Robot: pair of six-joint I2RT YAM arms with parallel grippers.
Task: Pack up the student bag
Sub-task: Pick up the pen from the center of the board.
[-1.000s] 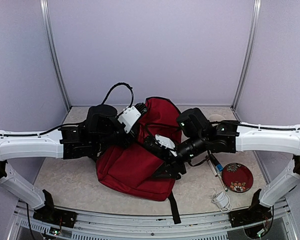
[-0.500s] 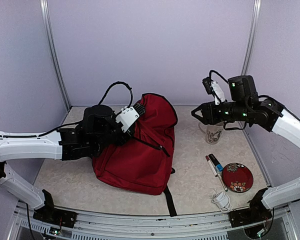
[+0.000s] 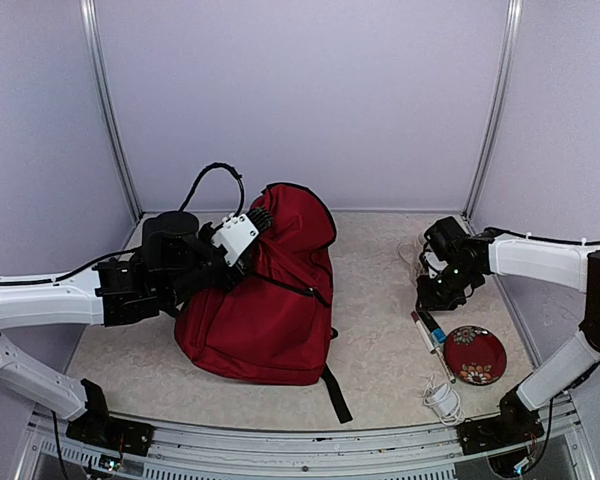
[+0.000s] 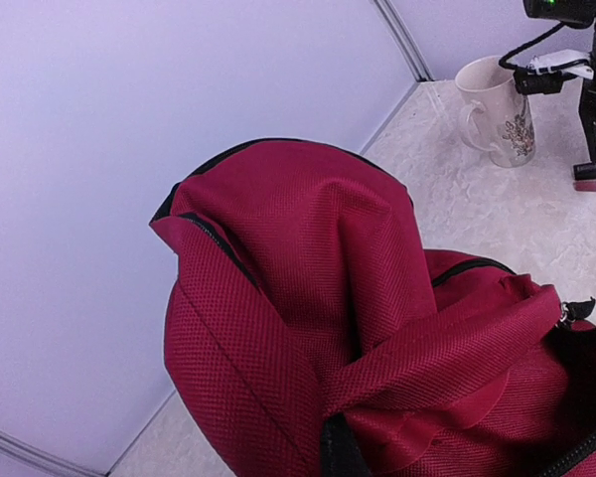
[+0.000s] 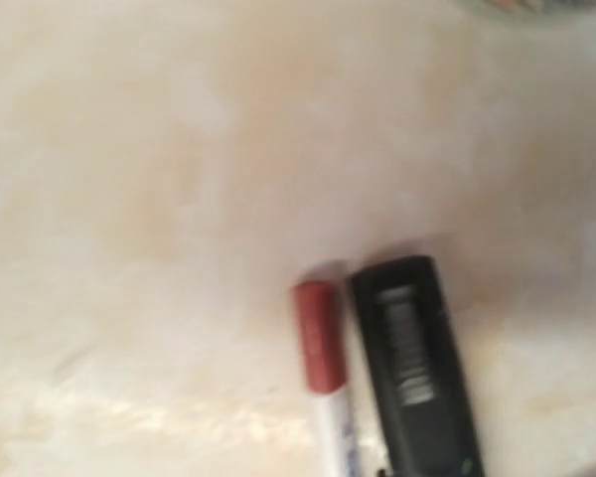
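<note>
While the dark-red fabric backpack (image 3: 265,300) slumps left of centre on the pale table (image 3: 380,350), pinched at its top by the clamped left gripper (image 3: 259,219), a slip would let its mouth sag shut. The right gripper (image 3: 430,298), its spread impossible to tell, hangs over a red-capped white marker (image 5: 318,343) just beside a black bar-shaped object (image 5: 412,368); it could snag both.
</note>
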